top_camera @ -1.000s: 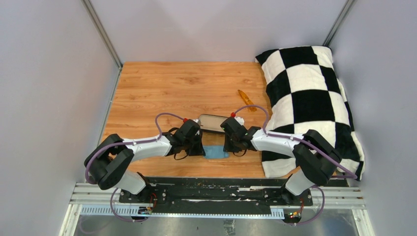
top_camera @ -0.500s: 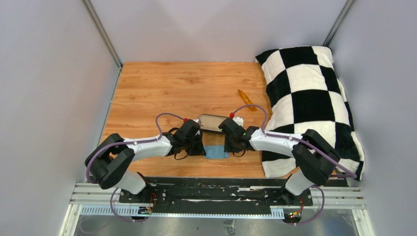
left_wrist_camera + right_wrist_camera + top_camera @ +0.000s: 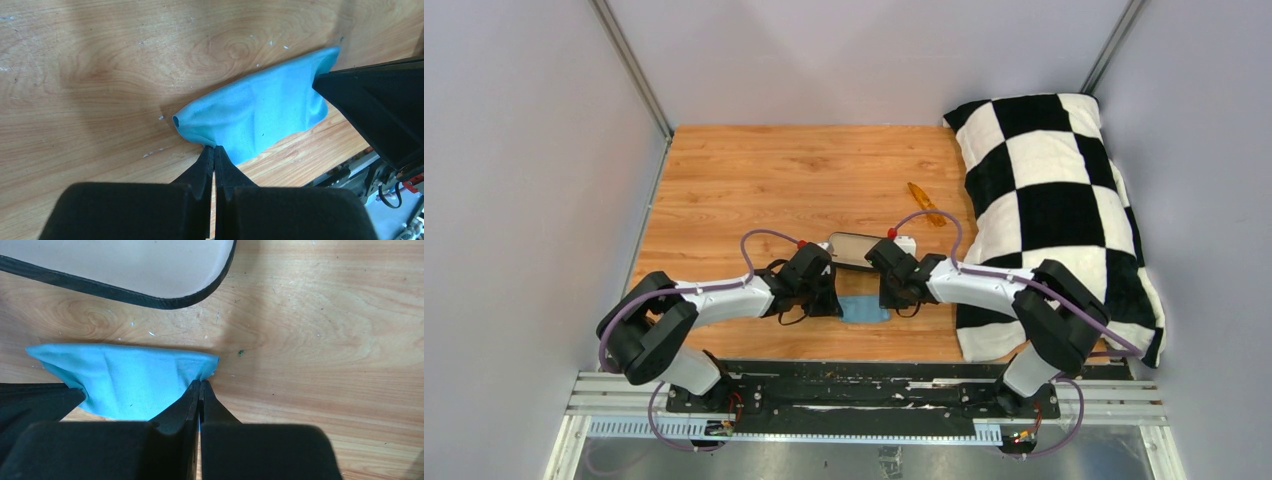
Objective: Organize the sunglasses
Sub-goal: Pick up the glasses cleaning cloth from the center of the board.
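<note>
The amber-orange sunglasses (image 3: 925,204) lie folded on the wood table, far right of centre, beside the pillow. The black glasses case (image 3: 855,250) lies open between the two wrists; its pale lining shows in the right wrist view (image 3: 115,265). The light-blue cloth (image 3: 863,309) sits near the front edge. My left gripper (image 3: 214,148) is shut on the cloth's (image 3: 255,115) left end. My right gripper (image 3: 201,383) is shut on the cloth's (image 3: 125,380) right end. The cloth lies folded between them.
A black-and-white checked pillow (image 3: 1054,210) fills the table's right side. Bare wood table (image 3: 774,180) lies behind the arms. The black base rail (image 3: 864,385) runs along the near edge. Grey walls enclose the table.
The right wrist has shifted slightly left, toward the left gripper. The cloth, case and sunglasses stay where they were.
</note>
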